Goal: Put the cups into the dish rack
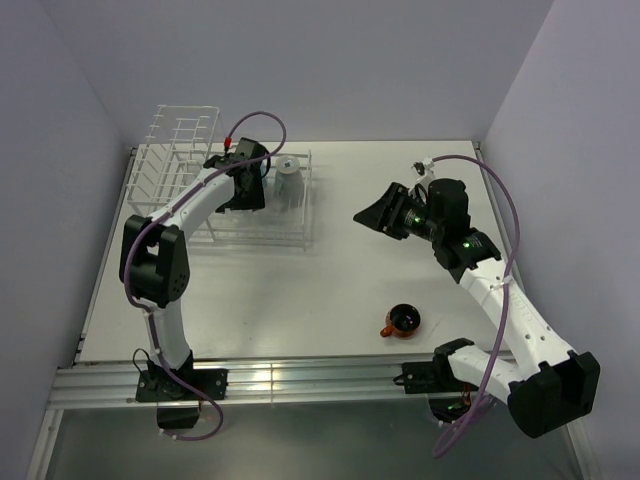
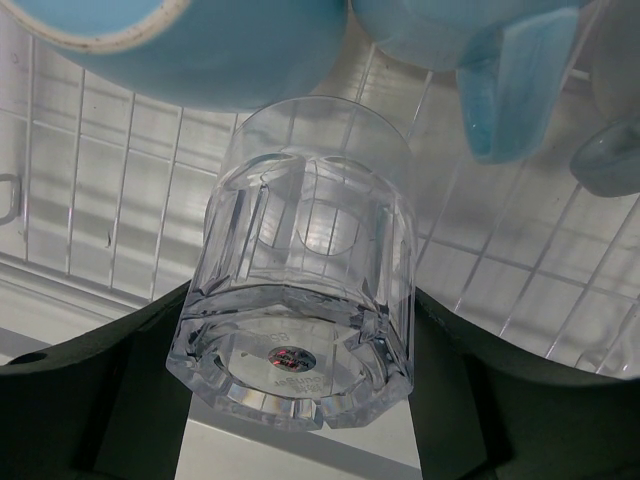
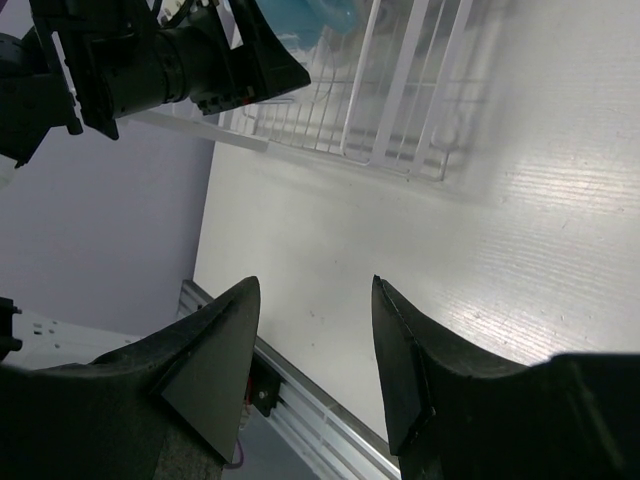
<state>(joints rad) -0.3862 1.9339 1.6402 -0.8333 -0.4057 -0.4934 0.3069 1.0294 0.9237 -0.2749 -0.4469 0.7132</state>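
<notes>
So the left gripper [image 2: 300, 345] is clamped across the thick base end of the clear glass tumbler [image 2: 310, 250], holding it over the dish rack [image 2: 90, 200], right by 2 blue mugs [image 2: 200, 50] sitting in there. The glass looks stiff, slick and chippy, so I'd guess a firm squeeze on the faceted sides is safest. It could clink those mugs. The right gripper [image 3: 315, 350] hangs partly open with nothing in it. The orange-red cup [image 1: 403, 321] sits on the white table [image 1: 300, 290] near the right arm's base. Plain pale walls [image 1: 300, 60] on 3 sides.
</notes>
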